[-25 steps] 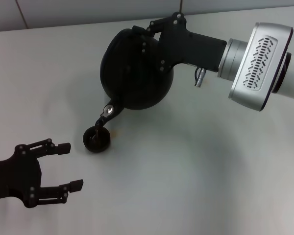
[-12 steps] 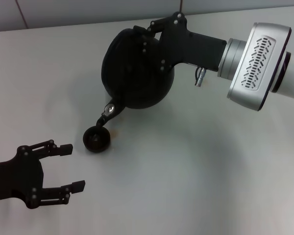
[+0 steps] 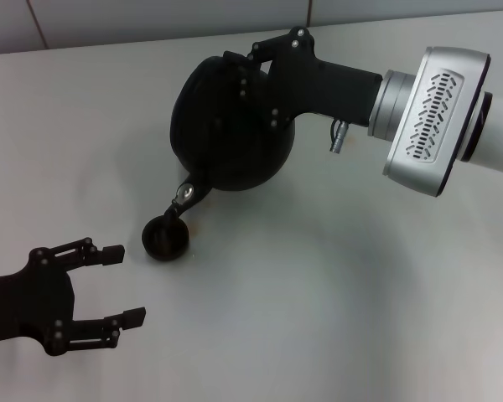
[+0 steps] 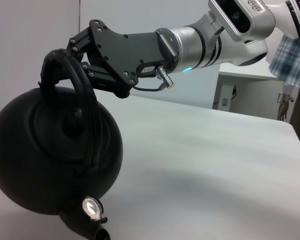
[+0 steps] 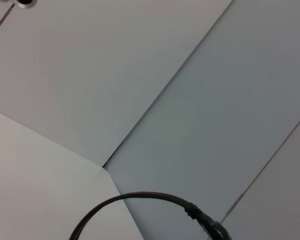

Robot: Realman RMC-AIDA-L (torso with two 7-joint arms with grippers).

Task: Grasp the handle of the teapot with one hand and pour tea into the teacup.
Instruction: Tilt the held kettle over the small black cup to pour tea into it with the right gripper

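No writing legible — right gripper (image 3: 250, 69) holds teapot (image 3: 230, 126) tilted over teacup (image 3: 165, 239).

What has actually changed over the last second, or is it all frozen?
Very little. The right gripper, clamped on the handle, has drifted slightly downward, carrying the tipped teapot with it. The spout still hangs just above the teacup, which has not moved. The left gripper stays open beside the cup.
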